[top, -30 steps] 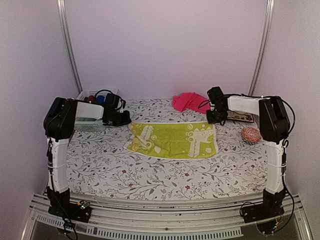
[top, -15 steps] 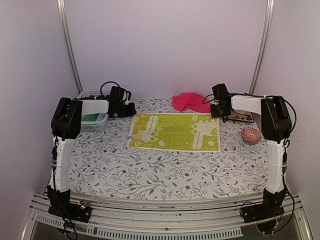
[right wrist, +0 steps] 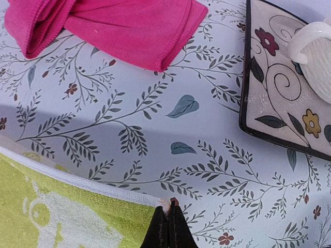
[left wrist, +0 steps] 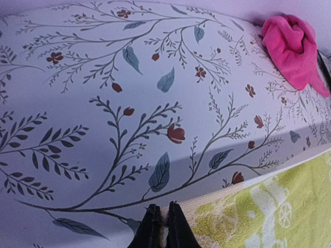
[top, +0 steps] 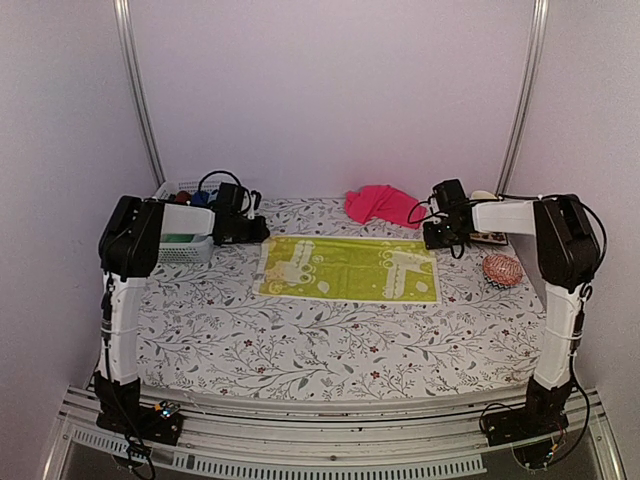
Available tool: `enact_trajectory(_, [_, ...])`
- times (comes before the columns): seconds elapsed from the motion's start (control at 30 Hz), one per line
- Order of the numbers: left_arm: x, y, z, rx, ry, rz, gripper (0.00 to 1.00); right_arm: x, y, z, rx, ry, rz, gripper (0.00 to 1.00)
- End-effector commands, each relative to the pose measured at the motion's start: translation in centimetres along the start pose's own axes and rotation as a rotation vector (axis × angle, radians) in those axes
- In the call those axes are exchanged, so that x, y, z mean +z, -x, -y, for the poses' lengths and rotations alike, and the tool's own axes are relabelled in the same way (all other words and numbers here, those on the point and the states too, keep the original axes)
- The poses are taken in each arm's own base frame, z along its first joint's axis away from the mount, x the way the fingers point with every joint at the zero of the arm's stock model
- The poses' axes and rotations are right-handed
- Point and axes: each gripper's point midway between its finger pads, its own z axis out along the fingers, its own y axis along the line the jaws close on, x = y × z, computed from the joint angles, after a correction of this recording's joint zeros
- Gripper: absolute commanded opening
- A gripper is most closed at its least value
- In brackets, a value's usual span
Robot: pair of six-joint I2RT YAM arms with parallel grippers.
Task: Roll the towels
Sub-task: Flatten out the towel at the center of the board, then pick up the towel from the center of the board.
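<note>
The lime-yellow towel (top: 348,268) with its white pattern lies spread flat across the middle of the table. My left gripper (top: 262,231) sits low at the towel's far left corner, its fingers pinched on the white hem (left wrist: 207,202). My right gripper (top: 433,238) is shut on the far right corner (right wrist: 155,200). The hot pink towel (top: 380,203) lies crumpled at the back, beyond the yellow one. It also shows at the top right of the left wrist view (left wrist: 292,46) and at the top of the right wrist view (right wrist: 103,26).
A white basket (top: 185,250) holding coloured cloth rolls (top: 190,198) stands at the back left behind my left arm. A patterned tray (right wrist: 279,98) with a white item (right wrist: 315,51) on it sits just right of my right gripper. A red-orange patterned bowl stands at the right edge.
Both grippers shifted the towel's far corners a little. The towel went from sagging and wrinkled to flat and stretched.
</note>
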Motion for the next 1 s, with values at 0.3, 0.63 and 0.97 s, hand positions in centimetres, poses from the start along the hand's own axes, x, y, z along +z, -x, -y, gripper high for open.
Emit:
enact_trajectory(0.3, [-4.5,3.4,3.3,0.09,-0.234,0.217,0.1,-5.3,1.5,-0.8,0.027,0.139,0.117,0.01])
enact_trajectory(0.63, [-7.4,2.0,4.7,0.116,-0.31,0.222,0.1,-6.8,0.3,-0.6,0.028,0.151,0.093,0.01])
enact_trajectory(0.97, [-9.2,0.8,4.3,0.129,-0.289,0.209,0.01,-7.3,-0.9,-0.3,0.011,0.146,0.065,0.01])
